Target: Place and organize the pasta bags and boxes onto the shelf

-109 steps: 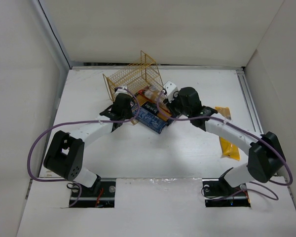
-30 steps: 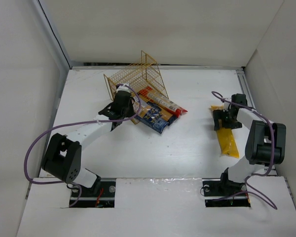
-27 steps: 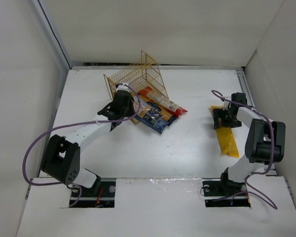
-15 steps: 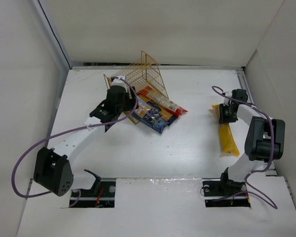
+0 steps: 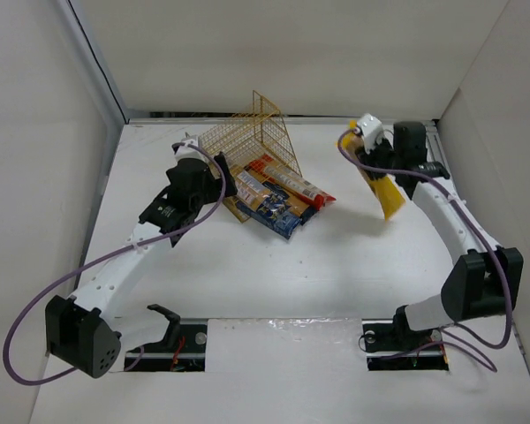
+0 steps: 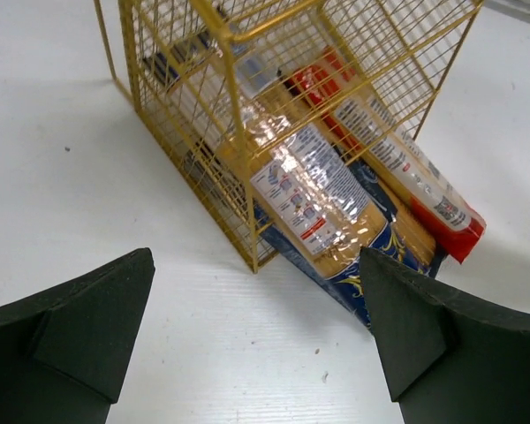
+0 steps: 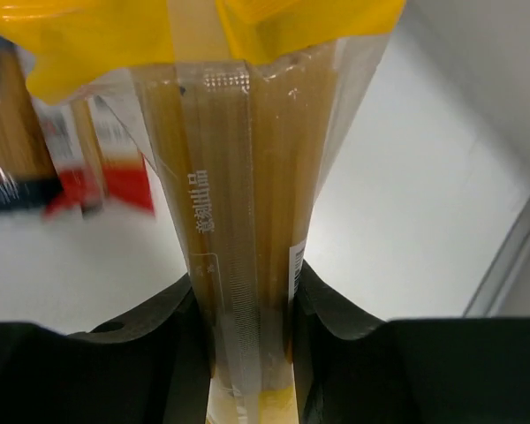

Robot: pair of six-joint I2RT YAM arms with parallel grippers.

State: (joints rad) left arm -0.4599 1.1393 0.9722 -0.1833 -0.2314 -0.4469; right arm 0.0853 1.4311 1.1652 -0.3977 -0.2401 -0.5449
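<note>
The right gripper (image 7: 247,309) is pinched tight on the yellow bag (image 5: 384,190), lifted near its middle out at two o'clock so it hangs lengthwise, I'd guess for sliding in. The left gripper (image 6: 256,327) gapes wide and empty at the shelf's (image 5: 247,141) nine o'clock side. The other packs (image 5: 287,185) poke out toward five o'clock, with the dark-blue box (image 5: 272,212) lowest.
</note>
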